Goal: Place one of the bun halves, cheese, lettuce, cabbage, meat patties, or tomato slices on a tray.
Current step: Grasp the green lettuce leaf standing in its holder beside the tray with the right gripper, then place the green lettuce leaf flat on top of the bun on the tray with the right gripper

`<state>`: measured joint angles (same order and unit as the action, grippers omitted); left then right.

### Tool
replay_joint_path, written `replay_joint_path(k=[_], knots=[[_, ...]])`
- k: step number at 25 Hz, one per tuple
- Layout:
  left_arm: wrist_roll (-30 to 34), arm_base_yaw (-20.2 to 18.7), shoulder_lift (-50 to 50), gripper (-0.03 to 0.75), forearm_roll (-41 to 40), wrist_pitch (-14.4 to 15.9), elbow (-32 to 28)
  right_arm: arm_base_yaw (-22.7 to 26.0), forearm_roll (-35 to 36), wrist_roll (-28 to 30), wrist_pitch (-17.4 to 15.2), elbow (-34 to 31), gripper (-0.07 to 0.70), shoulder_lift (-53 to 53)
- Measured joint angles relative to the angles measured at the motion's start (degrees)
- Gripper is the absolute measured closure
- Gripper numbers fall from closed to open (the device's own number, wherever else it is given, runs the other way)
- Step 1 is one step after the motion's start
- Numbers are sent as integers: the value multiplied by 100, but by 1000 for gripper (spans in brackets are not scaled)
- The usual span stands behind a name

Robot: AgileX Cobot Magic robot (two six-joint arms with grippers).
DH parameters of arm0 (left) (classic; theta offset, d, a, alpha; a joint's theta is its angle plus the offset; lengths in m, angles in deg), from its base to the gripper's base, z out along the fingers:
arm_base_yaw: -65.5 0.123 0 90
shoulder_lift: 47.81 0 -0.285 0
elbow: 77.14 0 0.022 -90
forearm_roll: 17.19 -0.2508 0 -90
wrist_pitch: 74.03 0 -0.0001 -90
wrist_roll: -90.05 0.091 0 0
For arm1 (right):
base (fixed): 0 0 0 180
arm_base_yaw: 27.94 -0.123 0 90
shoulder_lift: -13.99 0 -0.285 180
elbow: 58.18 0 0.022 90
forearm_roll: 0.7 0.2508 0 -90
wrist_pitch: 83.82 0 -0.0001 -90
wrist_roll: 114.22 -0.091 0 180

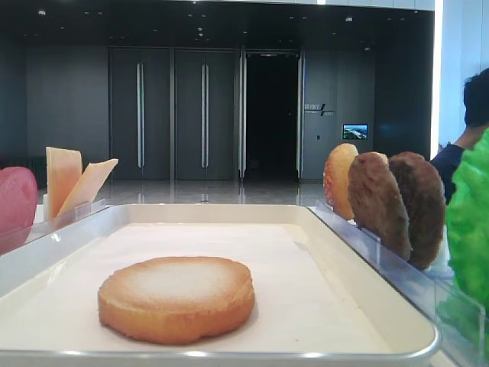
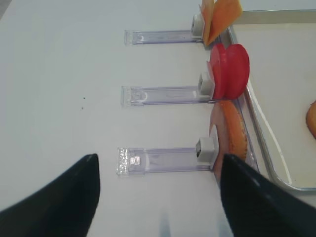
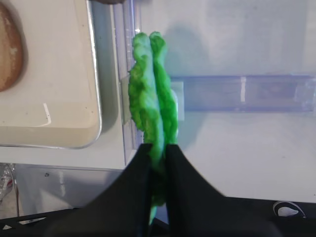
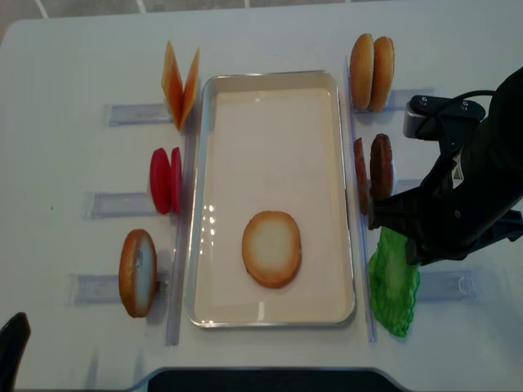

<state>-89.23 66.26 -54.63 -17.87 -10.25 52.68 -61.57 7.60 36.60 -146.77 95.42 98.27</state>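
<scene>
We see right gripper (image 3: 158, 163) pinched on lettuce (image 3: 150, 98), at 4 o'clock beside tray (image 4: 196, 204). Left gripper (image 2: 158, 190) wide apart. Floppy leaf could slip, or snag clear holder (image 3: 242, 92).

body: my right arm (image 4: 470, 196) matte black, blocky | wrist: black camera module (image 4: 421, 114) with black cable looping off it | right gripper (image 3: 158, 163): two smooth black tapering fingers | left gripper (image 2: 158, 197): two black wedge-shaped fingers, no markings

right gripper (image 3: 158, 154) jaws pinching upright lettuce (image 3: 150, 98) | tray (image 3: 94, 113) at left
</scene>
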Motion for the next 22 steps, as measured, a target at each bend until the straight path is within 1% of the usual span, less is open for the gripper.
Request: replay_joint_path(k=[6,13,19,22], knots=[[0,0,0,137,0,0,0,0,-23,-6,-336,257,563,-5],[0,0,0,137,0,0,0,0,-103,-22,-676,404,563,-5],[0,0,0,137,0,0,0,-41,-159,-60,-707,1088,563,-76],[0,0,0,137,0,0,0,-263,-126,-155,-698,1215,563,-307]])
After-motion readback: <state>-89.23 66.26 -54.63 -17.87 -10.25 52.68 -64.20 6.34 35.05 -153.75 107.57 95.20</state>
